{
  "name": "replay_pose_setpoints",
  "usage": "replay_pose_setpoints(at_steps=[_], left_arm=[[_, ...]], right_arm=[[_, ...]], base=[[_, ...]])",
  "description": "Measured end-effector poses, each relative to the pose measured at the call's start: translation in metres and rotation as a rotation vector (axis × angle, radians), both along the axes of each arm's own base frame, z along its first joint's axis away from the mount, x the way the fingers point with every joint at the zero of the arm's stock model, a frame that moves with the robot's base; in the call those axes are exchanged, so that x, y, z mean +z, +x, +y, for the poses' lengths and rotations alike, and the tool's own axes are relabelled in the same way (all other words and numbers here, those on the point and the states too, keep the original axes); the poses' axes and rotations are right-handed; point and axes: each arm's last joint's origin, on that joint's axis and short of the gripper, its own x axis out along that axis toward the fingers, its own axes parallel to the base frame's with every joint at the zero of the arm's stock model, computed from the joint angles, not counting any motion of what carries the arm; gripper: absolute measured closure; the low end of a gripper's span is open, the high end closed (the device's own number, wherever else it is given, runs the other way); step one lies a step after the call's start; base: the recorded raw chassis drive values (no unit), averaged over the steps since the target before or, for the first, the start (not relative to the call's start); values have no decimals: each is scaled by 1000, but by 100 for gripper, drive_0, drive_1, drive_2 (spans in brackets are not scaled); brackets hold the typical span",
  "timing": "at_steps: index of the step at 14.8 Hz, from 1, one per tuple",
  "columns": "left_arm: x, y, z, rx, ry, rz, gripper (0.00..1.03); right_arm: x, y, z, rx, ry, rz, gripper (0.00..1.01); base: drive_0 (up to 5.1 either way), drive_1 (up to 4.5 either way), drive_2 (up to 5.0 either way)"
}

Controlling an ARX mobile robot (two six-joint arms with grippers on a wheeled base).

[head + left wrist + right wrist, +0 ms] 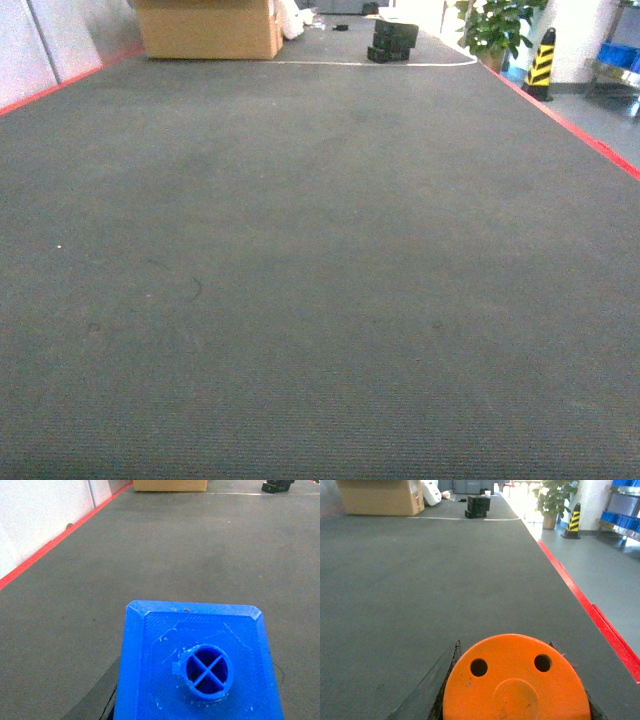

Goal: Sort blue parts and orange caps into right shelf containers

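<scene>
While the shelf [625, 517] sits far off at the upper right, the left gripper [107, 700] pinches a blue part [195, 660] and the right gripper [445, 680] pinches an orange cap [515, 680]. Nothing looks sorted yet.

Very little of the robot's own body appeared. In the left wrist view, one dark grey to black finger [97, 700] showed as a smooth, matte wedge at the lower left. In the right wrist view, a similar dark grey finger [427, 692] tapered upward to a thin black edge, with a sliver of black at the lower right. The head view showed none of the robot.
</scene>
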Motion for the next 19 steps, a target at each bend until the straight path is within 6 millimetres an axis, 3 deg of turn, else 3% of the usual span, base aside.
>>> replay_pose_setpoints(at_steps=[19], left_arm=[[0, 0, 0, 0, 0, -1, 58]], right_arm=[[1, 0, 0, 1, 0, -9, 57]], base=[[458, -284, -188]])
